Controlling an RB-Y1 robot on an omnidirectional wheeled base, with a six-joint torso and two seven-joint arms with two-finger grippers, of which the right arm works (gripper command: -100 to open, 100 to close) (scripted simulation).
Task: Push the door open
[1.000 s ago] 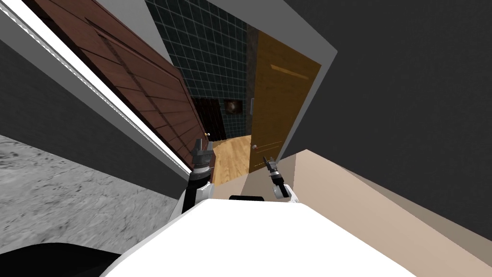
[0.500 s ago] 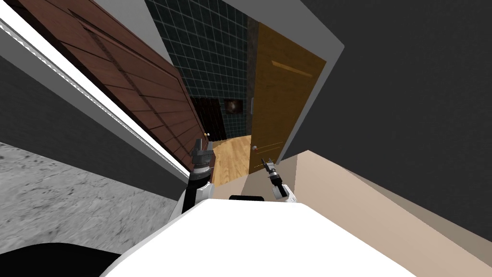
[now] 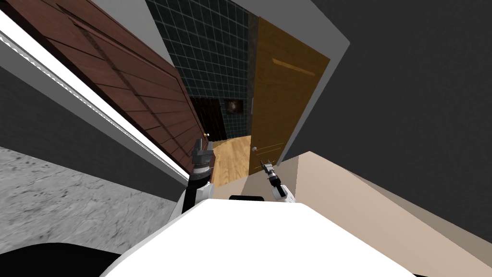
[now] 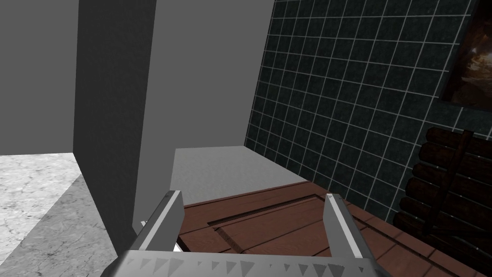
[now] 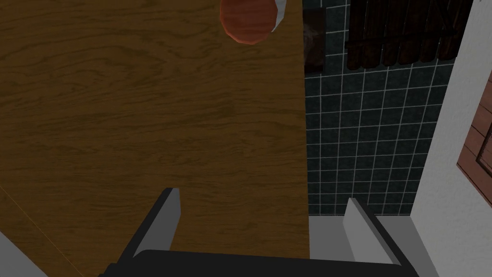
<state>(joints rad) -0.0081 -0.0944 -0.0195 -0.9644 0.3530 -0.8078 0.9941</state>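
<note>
1. Pushing with my right tool (image 5: 262, 197), its fingers spread wide and holding nothing, I would lay both blades flat on the wood, not jab with one tip.
2. Just ahead of it, on my right, the door (image 5: 144, 106) hangs ajar. It is a flat ochre slab with strong grain, likely slick, and I cannot tell if the tool touches it. Pressing near the free edge should give the best leverage.
3. The knob (image 5: 250, 21) is rounded and reddish; I would pass beside it.
4. My left tool (image 4: 252, 196), also wide and empty, hovers by a red-brown panelled door (image 4: 269, 221).
5. Beyond lie a plank floor (image 3: 230, 154) and a dark tiled wall (image 3: 211, 48).
</note>
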